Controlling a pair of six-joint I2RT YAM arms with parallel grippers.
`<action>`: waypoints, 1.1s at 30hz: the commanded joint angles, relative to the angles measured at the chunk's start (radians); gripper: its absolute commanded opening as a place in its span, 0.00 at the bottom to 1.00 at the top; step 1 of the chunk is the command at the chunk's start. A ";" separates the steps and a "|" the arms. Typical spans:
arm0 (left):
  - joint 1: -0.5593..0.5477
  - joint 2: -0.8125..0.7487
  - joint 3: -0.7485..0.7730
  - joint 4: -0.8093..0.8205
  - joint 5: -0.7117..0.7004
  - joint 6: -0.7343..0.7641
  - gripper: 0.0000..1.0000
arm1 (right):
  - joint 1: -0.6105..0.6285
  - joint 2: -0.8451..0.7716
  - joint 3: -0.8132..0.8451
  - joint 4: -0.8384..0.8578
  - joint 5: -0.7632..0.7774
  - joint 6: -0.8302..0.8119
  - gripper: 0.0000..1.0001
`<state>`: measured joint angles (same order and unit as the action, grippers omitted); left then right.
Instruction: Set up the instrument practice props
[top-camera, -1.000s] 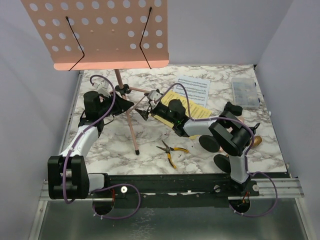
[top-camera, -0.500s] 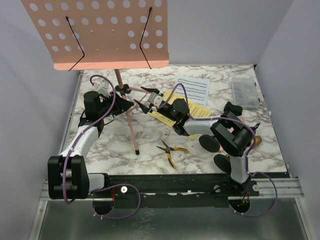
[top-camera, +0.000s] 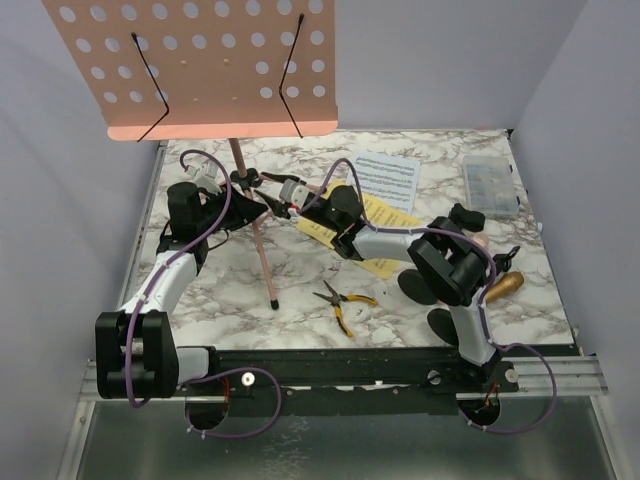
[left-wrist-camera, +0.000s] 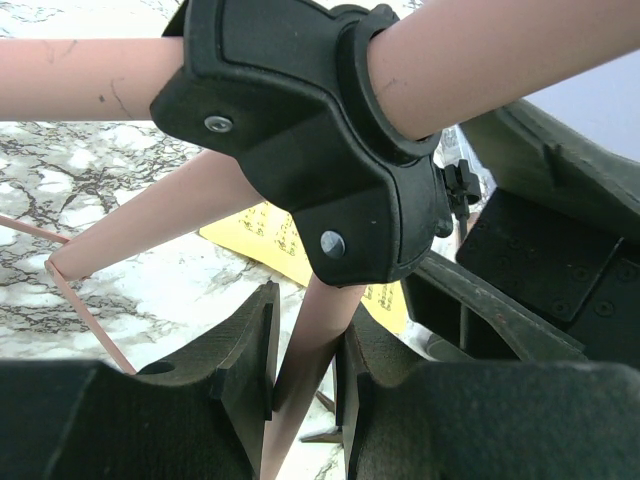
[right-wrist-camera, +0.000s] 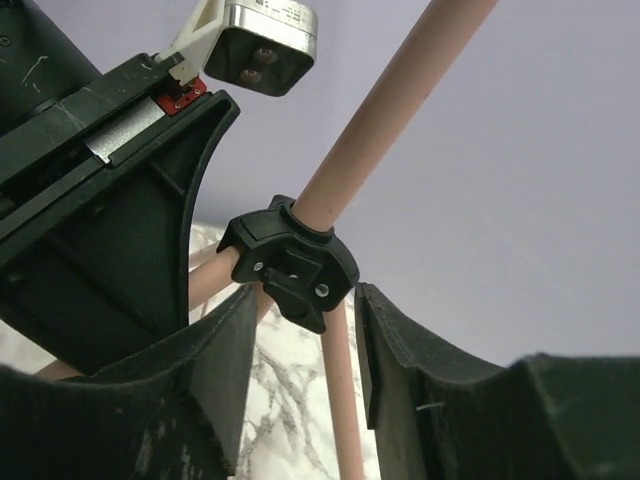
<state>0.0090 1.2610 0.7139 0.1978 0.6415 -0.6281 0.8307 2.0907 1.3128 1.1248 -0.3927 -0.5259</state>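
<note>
Pink music rack (top-camera: 220, 115) stands on its tripod at the far-left part of the table (top-camera: 215, 290). Left gripper (left-wrist-camera: 305, 330) is clamped on 1 leg (left-wrist-camera: 300, 400) just below the black hub (left-wrist-camera: 300, 140), w/ a finger pressing each side of the tube. Right gripper (right-wrist-camera: 305, 300) reaches in from the right, jaws apart. The hub sits btwn its fingertips w/ a thin gap each side, so no grip. Pole runs near upright from hub to the perforated desk, which faces the near edge, tilted back. Held leg slants from hub down toward the near edge, foot on the table. Yellow page (top-camera: 390, 215) lies under the right arm, white page (top-camera: 388, 178) beyond it. Gold mic (top-camera: 503, 286) lies by 2 black holders (top-camera: 418, 287), near-right.
</note>
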 joint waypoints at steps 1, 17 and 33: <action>0.002 0.035 -0.050 -0.169 -0.046 -0.035 0.04 | 0.007 0.037 0.057 -0.034 -0.010 0.088 0.44; -0.005 0.046 -0.054 -0.159 -0.034 -0.053 0.04 | -0.056 -0.060 0.064 -0.317 0.223 2.123 0.00; -0.006 0.052 -0.022 -0.220 -0.067 0.004 0.04 | -0.100 -0.204 0.054 -0.473 0.354 2.525 0.50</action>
<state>0.0044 1.2686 0.7223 0.2001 0.6048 -0.6159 0.7742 2.0499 1.4971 0.4370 -0.1608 1.9644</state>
